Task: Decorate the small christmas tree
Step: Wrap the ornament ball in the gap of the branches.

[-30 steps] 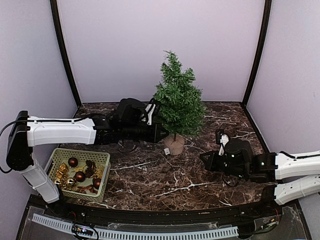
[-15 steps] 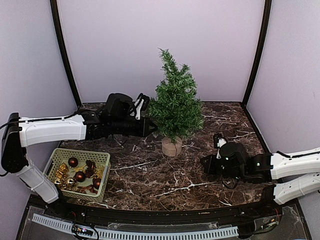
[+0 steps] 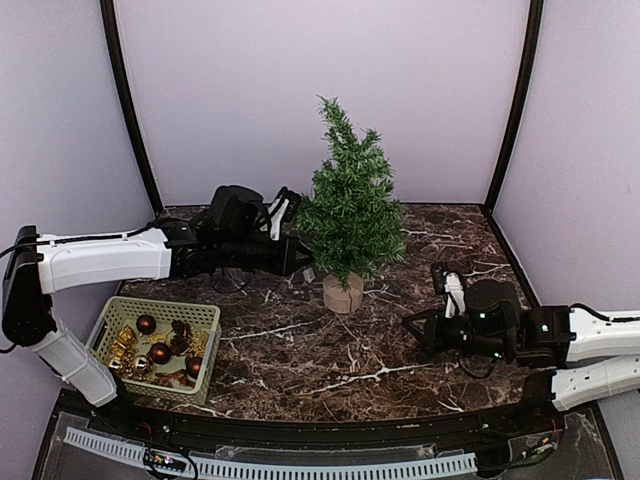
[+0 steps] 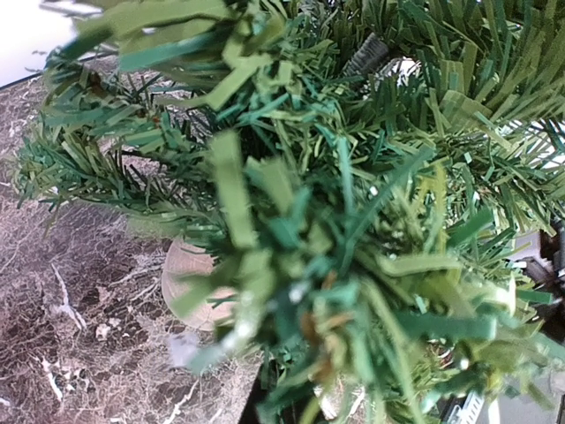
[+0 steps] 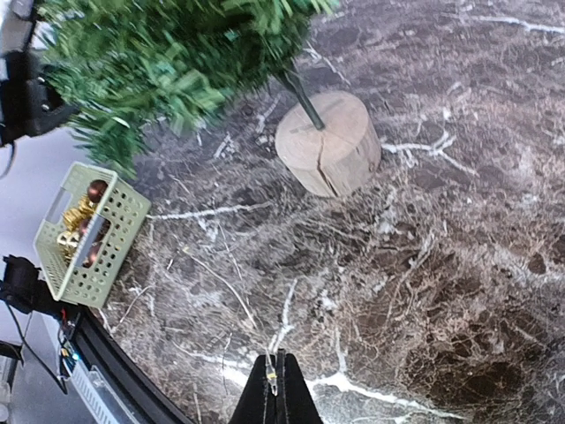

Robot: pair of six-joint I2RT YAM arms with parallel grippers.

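Nearest us, the pale green plastic lattice basket (image 3: 160, 303) sits at the front left of the dark marble counter (image 3: 300, 352), with the red baubles and gold trinkets (image 3: 160, 352) all inside it and none on the tree yet. Front right, the right end effector (image 5: 277, 375) hovers low, fingers pressed together, moving but clear of the tree, I'd say. Further back, the small dark-green bristly christmas tree (image 3: 350, 215) stands upright on its round tan wooden base (image 3: 343, 293), mid-counter. Beside it, the left end effector (image 3: 297, 258) is closed and buried in the lower branches, likely steadying them. Whether it pinches a sprig, I can't tell.
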